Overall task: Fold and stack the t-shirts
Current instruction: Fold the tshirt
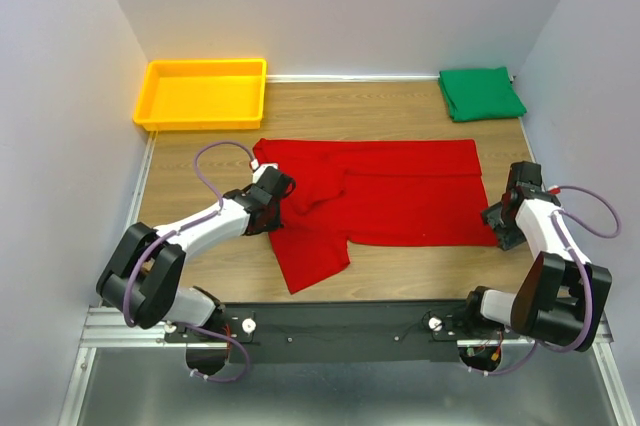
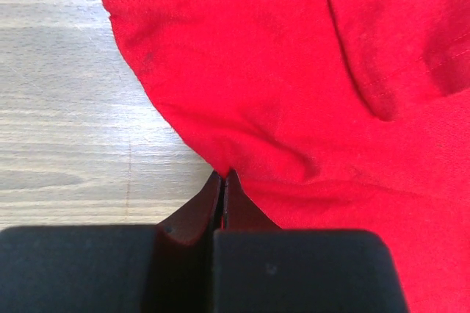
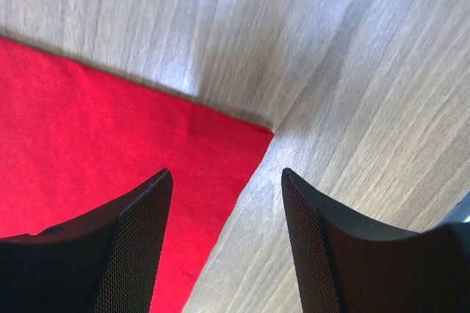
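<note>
The red t-shirt [image 1: 390, 196] lies spread across the middle of the table, one sleeve hanging toward the near edge. My left gripper [image 1: 281, 186] is shut on the shirt's left edge; in the left wrist view the red cloth [image 2: 294, 92] is pinched at my gripper's [image 2: 223, 175] tips. My right gripper [image 1: 497, 218] is open, low over the shirt's near right corner; that corner [image 3: 242, 140] lies between the fingers [image 3: 147, 210] in the right wrist view. The green t-shirt [image 1: 481, 93] lies folded at the far right corner.
A yellow plastic tray [image 1: 204, 93] stands at the far left. White walls close in the table on the left, back and right. Bare wood [image 1: 380, 261] shows along the near edge.
</note>
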Robot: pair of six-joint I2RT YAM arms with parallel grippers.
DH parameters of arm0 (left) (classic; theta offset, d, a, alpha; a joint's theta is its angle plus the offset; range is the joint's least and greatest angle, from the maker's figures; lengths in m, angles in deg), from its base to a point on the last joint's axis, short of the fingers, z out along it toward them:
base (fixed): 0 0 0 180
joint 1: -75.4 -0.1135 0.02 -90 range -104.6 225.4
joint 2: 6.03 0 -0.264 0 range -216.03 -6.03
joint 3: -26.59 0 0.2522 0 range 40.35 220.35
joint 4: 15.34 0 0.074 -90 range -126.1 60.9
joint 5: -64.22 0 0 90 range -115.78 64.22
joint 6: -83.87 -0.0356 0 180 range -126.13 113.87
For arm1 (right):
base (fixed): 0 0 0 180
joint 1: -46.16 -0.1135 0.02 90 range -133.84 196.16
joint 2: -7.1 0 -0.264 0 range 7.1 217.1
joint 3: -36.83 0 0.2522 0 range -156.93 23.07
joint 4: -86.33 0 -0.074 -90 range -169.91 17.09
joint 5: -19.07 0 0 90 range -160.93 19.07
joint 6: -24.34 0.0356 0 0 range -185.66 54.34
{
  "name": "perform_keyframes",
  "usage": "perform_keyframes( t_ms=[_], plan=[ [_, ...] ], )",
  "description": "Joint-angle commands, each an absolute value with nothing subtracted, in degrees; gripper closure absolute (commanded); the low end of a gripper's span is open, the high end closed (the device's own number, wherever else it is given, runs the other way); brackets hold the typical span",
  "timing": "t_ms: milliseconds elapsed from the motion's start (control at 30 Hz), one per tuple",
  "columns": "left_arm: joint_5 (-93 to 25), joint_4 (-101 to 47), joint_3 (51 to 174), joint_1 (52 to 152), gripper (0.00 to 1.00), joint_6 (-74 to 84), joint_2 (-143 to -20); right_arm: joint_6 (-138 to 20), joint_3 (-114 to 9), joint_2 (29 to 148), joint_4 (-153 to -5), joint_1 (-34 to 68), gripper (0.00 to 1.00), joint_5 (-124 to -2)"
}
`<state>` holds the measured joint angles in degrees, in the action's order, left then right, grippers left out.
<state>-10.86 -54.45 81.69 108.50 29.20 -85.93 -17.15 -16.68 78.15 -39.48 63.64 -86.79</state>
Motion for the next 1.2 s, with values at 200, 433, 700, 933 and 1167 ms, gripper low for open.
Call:
perform_keyframes(
  t_ms=[200, 433, 700, 933, 1167],
  plan=[
    [-11.19, -54.15, 81.13, 108.27, 1.0, 29.38, -84.78, -14.42, -15.87, 79.17, -38.68, 64.09, 0.33, -94.31],
    [-10.58, -56.0, 82.45, 108.27, 1.0, 29.73, -85.75, -16.09, -15.61, 79.08, -40.71, 64.09, 0.37, -94.4],
    [-10.67, -56.79, 83.41, 108.27, 1.0, 29.91, -86.72, -16.27, -12.89, 80.84, -43.08, 64.09, 0.38, -93.88],
    [-10.32, -57.4, 84.03, 108.27, 1.0, 29.55, -86.45, -15.3, -11.39, 82.16, -44.57, 64.18, 0.41, -92.82],
    [-10.49, -57.49, 83.94, 108.27, 1.0, 29.47, -86.19, -13.81, -10.25, 82.95, -46.59, 65.76, 0.48, -91.42]
  ],
)
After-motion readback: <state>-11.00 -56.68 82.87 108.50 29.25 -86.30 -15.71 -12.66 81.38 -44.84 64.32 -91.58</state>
